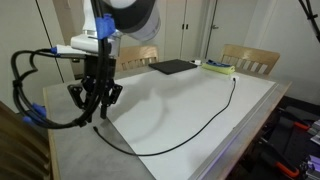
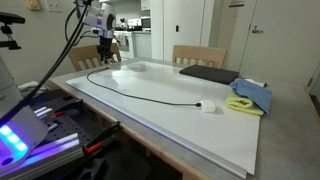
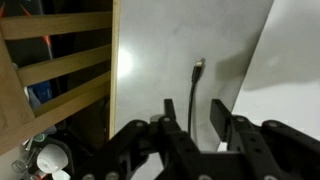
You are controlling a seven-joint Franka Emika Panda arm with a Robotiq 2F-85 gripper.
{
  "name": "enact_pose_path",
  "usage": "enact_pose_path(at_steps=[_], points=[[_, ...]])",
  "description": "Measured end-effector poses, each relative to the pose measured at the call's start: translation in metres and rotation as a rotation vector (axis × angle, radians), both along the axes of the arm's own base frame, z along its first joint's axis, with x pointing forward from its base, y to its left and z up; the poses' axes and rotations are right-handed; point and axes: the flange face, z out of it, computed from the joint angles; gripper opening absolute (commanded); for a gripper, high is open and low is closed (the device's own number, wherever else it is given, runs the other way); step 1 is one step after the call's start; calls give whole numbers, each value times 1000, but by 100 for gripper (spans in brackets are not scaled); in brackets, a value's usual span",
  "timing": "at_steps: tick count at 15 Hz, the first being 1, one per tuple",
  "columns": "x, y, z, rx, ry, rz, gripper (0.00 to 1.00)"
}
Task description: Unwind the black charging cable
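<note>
We see the pincer (image 3: 195, 125) with its jaws parted fairly wide, gripping nothing. In the wrist view the black charging cable (image 3: 194, 92) lies on the grey table top beside the white board (image 3: 160, 50) and runs into the gap between the two fingers (image 3: 222, 120). Its small plug end sits just ahead of them, and we cannot tell whether either finger touches the cord.

That view shows only this short stretch. In an exterior view the cable (image 2: 150, 97) sweeps away from the pincer in a long, loose curve across the board to a small white block (image 2: 208, 105) well apart from it. Beyond the block, farther still from the pincer, lies a blue and yellow cloth (image 2: 252, 95); a flat black pad (image 2: 210, 74) lies nearer than the block.

The wrist view shows the wooden slats (image 3: 60, 70) beside the pincer, past the edge of the bench (image 1: 75, 150).
</note>
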Motion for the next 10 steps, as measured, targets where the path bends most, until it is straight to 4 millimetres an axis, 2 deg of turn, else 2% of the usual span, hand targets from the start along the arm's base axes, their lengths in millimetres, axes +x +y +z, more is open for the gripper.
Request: enact_pose_path(at_steps=[4,10], points=[[29,-20,17,15,-47,-59,98],[79,-83,54,-27,-150,-226,100]])
